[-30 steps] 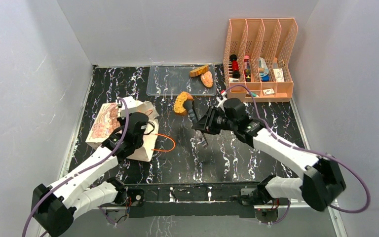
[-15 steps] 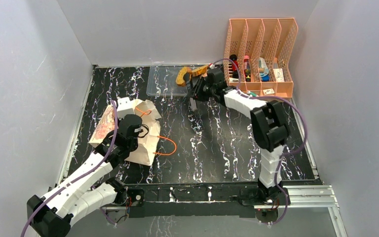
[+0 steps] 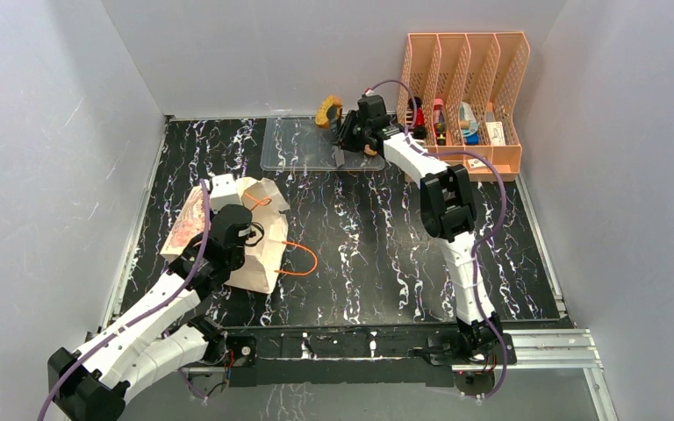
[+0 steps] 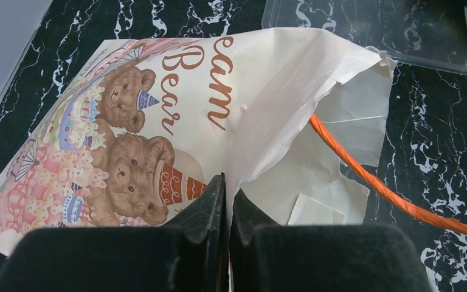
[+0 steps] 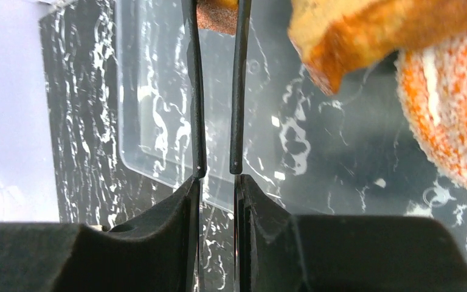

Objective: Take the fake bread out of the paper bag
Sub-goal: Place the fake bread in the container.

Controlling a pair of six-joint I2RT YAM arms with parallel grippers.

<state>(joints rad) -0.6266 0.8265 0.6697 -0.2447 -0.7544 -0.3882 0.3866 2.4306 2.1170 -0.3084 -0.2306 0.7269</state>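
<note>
The paper bag (image 3: pixel 195 224) lies on its side at the left, its bear picture (image 4: pixel 127 158) facing up and its mouth toward the right. My left gripper (image 4: pixel 226 182) is shut on the bag's upper mouth edge. What lies inside the bag is hidden. My right gripper (image 3: pixel 337 127) is stretched to the far side and shut on dark tongs that hold a ring doughnut (image 3: pixel 326 112) of fake bread, held above the clear tray's (image 3: pixel 294 149) back right part. Only a brown bit of that doughnut (image 5: pixel 217 15) shows between the tongs' arms. A brown slice (image 5: pixel 371 30) and an orange-crusted bun (image 5: pixel 450 121) lie in the tray.
An orange mesh organizer (image 3: pixel 465 96) with small items stands at the back right, close to my right wrist. The bag's orange cord handle (image 3: pixel 298 256) loops out over the black marbled table (image 3: pixel 377 263). Grey walls close in three sides.
My right arm has carried the doughnut from mid-table to the far side, above the tray. My left gripper has tipped the bag slightly while keeping its hold.
</note>
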